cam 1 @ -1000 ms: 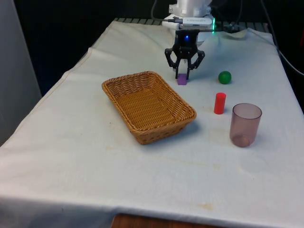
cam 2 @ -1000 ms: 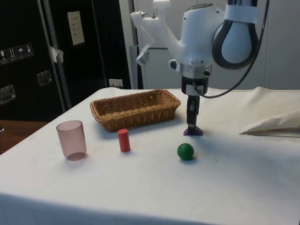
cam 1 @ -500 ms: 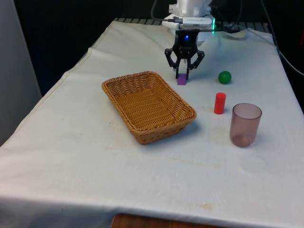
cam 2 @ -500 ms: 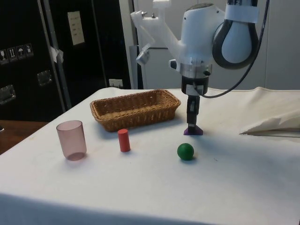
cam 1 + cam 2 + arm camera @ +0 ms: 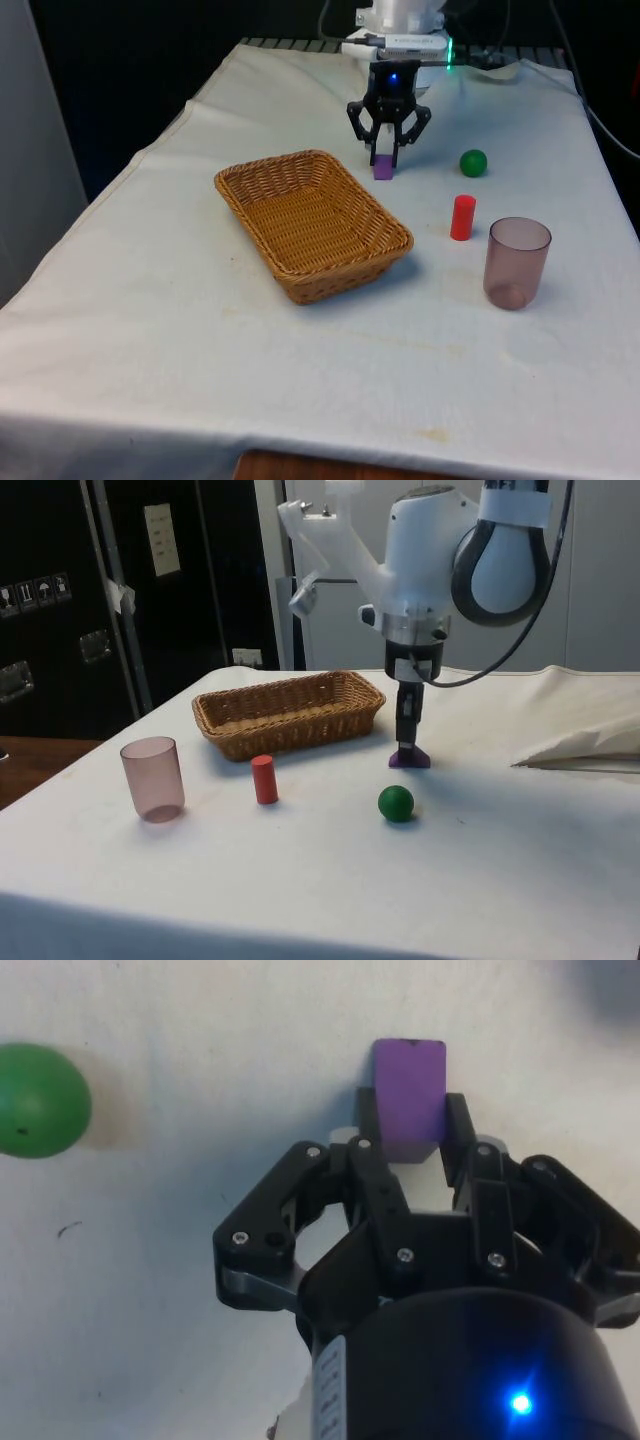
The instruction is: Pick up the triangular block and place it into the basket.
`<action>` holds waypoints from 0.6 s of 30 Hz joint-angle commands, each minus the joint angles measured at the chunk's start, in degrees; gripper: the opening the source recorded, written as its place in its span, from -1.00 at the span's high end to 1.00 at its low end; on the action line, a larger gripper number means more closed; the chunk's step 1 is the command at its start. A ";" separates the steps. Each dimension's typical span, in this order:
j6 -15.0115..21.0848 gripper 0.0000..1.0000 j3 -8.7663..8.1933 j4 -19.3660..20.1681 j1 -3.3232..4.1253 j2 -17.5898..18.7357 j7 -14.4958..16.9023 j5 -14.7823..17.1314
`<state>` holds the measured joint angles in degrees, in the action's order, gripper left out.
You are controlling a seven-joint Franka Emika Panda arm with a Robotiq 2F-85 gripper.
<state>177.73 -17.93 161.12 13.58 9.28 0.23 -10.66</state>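
Observation:
The purple triangular block sits by the far corner of the wicker basket, at or just off the cloth. In the side view the block lies below the black fingers, to the right of the basket. My gripper points straight down and is shut on the block. In the wrist view the gripper holds the purple block with a finger pressed on each side. The basket holds nothing.
A green ball lies close beside the gripper on the front view's right, and shows too in the wrist view. A red cylinder and a pinkish see-through cup stand nearer the camera. The cloth bunches up behind.
The arm and gripper have hardly moved, and the block sits at the same height in the side view. Nothing else has moved.

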 commanded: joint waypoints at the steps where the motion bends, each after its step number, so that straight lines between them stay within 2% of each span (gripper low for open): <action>1: -1.03 0.34 -0.46 -0.34 0.23 -0.63 0.00 -0.29; 8: -5.61 0.34 -0.23 -1.60 0.00 -4.76 0.29 -0.34; 9: -4.07 0.34 0.00 -1.26 0.00 -3.72 0.29 0.00; 11: -6.88 0.34 -0.23 -1.83 -0.06 -5.84 0.34 -0.34; 18: -12.15 0.34 -0.06 -3.15 -0.06 -10.26 0.69 -0.17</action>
<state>167.13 -17.93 158.42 13.58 -0.11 0.92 -10.66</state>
